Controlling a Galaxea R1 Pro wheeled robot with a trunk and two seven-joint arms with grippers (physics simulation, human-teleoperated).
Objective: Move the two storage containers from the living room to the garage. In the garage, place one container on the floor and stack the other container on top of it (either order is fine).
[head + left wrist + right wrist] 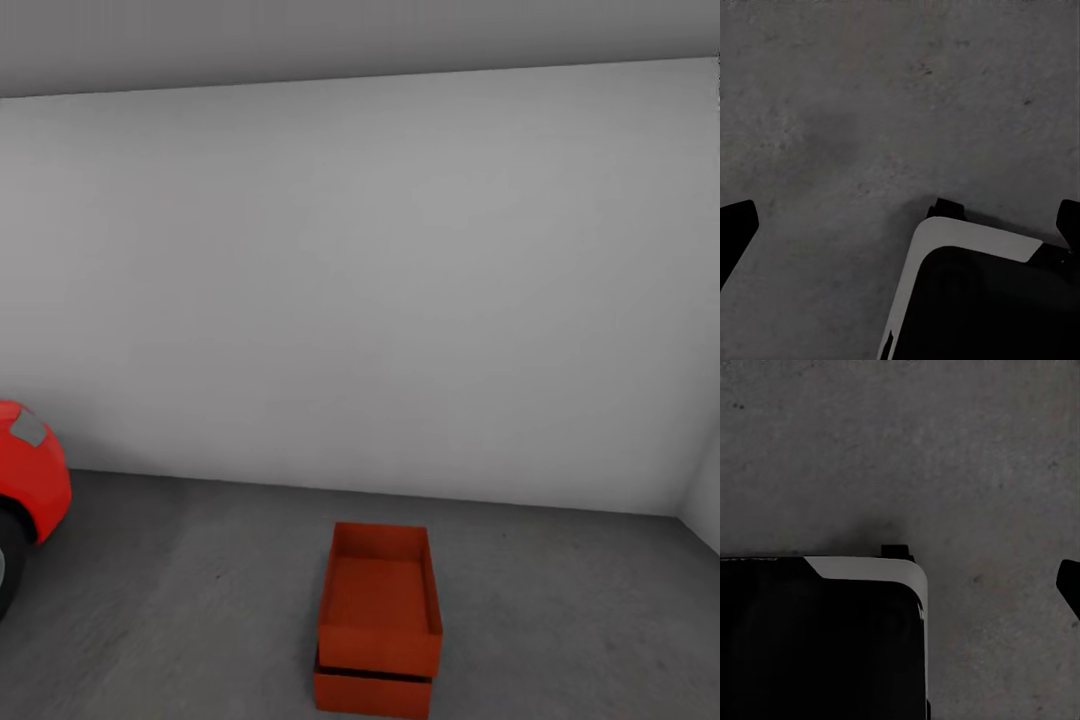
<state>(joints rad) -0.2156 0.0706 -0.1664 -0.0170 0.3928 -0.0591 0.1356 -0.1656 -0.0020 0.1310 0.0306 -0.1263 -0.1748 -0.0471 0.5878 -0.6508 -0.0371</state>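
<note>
- Starting at the fingers: in the left wrist view I am seeing two dark fingertips (736, 225) at opposite edges of the frame, set far apart, so the left gripper (900, 225) is hanging released with nothing between its pads.
- In the right wrist view I am seeing just one dark fingertip (1071, 583) at the frame's edge; I cannot tell whether the right gripper is released or clenched.
- Both wrist cameras are looking down past the robot's own black-and-white base (975, 300), whose rounded corner (870, 622) is sitting over bare floor (945, 450).
- I am looking at the two storage containers (380, 620) in the head view: both red-orange bins are stacked, the upper container (381, 600) resting on the lower container (372, 692), slightly skewed so that the lower one's front wall is showing beneath it. The upper bin is open-topped and holding nothing.
- The stack is standing on the dark grey concrete floor (180, 600) of the garage, well apart from the wall behind and with open floor on both sides.
- A red car (30, 480) is poking in at the left edge, nose and part of a tyre showing, well apart from the stack.
- I am finding no readable writing or labels on the bins, car or walls.
- The plain white wall (360, 280) is running across the back, meeting a second wall at a corner on the far right (700, 510); the concrete is rough, matte and faintly mottled.
</note>
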